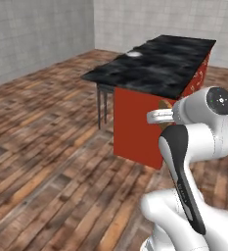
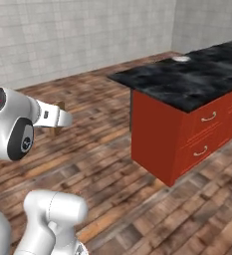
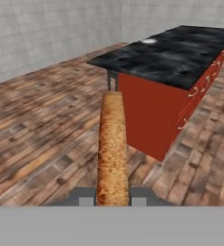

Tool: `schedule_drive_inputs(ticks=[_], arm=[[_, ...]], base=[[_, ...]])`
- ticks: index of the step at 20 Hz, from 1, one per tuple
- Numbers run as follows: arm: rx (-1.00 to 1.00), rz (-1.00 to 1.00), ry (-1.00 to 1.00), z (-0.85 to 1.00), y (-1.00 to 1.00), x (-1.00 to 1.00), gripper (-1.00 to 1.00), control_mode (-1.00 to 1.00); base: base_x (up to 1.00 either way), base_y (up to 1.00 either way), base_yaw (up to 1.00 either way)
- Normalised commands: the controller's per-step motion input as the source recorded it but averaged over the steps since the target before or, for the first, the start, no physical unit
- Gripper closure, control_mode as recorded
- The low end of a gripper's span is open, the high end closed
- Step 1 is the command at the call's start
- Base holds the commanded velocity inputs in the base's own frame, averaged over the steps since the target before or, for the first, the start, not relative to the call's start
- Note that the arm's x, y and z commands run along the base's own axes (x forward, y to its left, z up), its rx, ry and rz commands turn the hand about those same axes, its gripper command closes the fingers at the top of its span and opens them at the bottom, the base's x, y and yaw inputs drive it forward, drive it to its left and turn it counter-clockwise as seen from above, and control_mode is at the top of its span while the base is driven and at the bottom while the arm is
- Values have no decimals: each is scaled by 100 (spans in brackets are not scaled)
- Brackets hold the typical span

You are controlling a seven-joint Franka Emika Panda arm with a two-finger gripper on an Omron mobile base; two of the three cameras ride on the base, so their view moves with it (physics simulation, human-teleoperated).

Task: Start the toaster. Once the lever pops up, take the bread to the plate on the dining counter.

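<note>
On the dining counter, about midway along the left edge, the plate, bare.

Even, bright, shadowless rendered light; soft blur throughout; faint pale sheen on the glossy black marble countertop.

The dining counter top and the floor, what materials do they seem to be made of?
The dining counter top looks like polished black marble: dark, glossy, with pale cloudy veins. Its base looks like red painted panels with metal handles. The floor looks like wooden planks: brown boards with grain and seams, fairly matte.
</note>
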Motion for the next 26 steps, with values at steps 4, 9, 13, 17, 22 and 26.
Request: schedule_drive_inputs(ticks=[4, 9, 13, 17, 22, 26], arm=[[0, 0, 0, 0, 0, 0, 100, 100], [0, 0, 0, 0, 0, 0, 100, 100], [0, 0, 0, 0, 0, 0, 100, 100], [0, 0, 0, 0, 0, 0, 100, 100], [0, 0, 0, 0, 0, 0, 100, 100], [0, 0, 0, 0, 0, 0, 100, 100]], base=[[100, 100, -13], [100, 100, -14], [100, 100, -16], [100, 98, -19], [100, 80, -23], [100, 79, -25]])
